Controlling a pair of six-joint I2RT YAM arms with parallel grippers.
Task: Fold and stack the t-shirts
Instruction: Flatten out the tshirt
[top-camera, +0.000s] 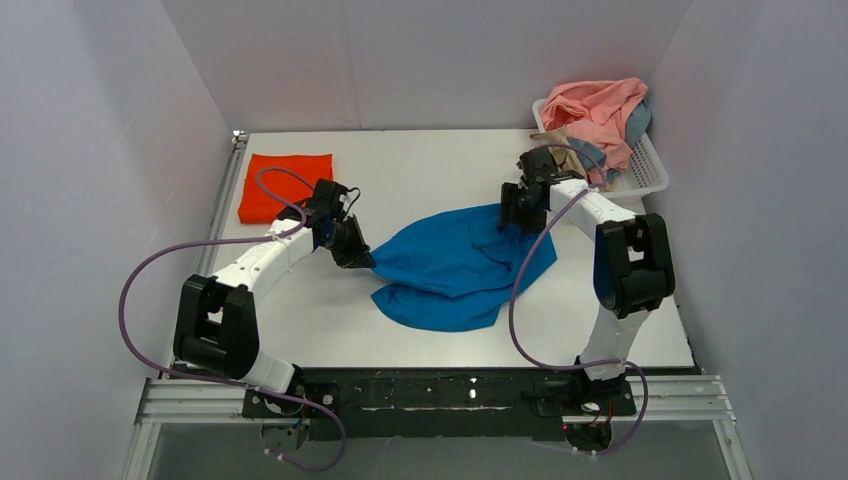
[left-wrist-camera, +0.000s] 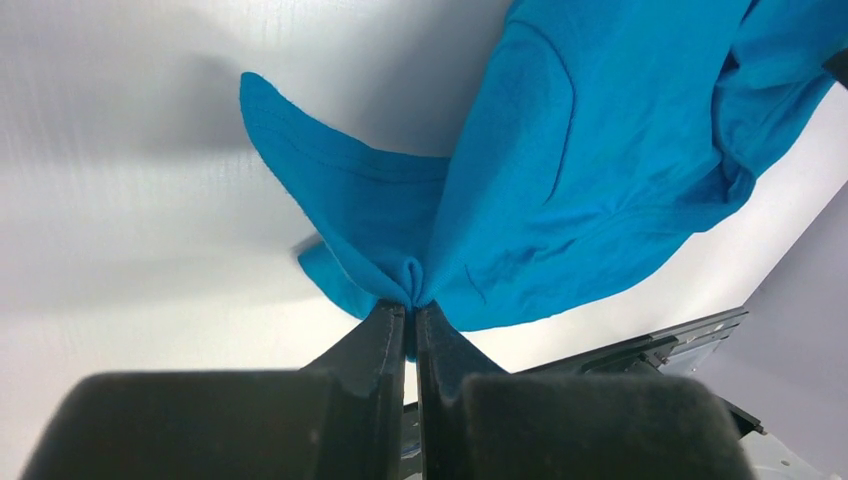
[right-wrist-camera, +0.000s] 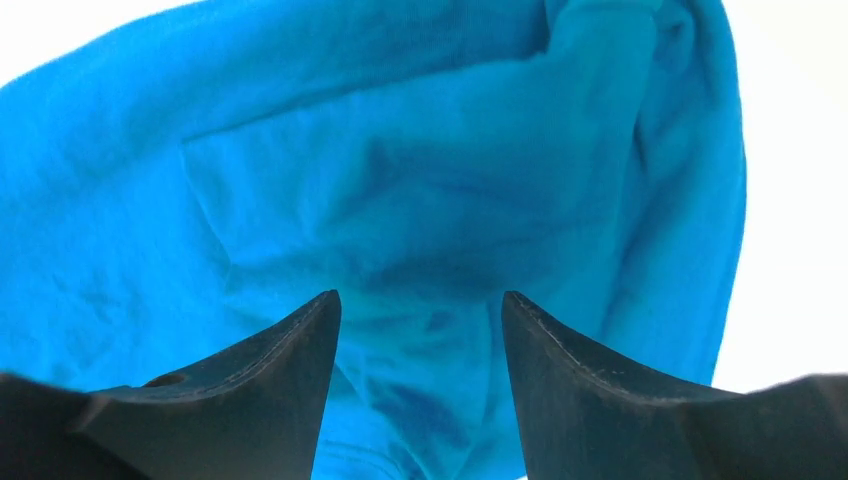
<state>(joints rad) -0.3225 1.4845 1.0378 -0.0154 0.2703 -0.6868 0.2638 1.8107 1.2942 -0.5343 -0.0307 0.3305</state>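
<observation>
Blue t-shirt (top-camera: 455, 265), long axis left-right

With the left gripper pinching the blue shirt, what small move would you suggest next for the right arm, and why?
Probably lower the right gripper and close it on the blue shirt. Its jaws stand open over bunched cloth, while the left gripper is shut on the other side, so a second grip could spread it flat.
</observation>
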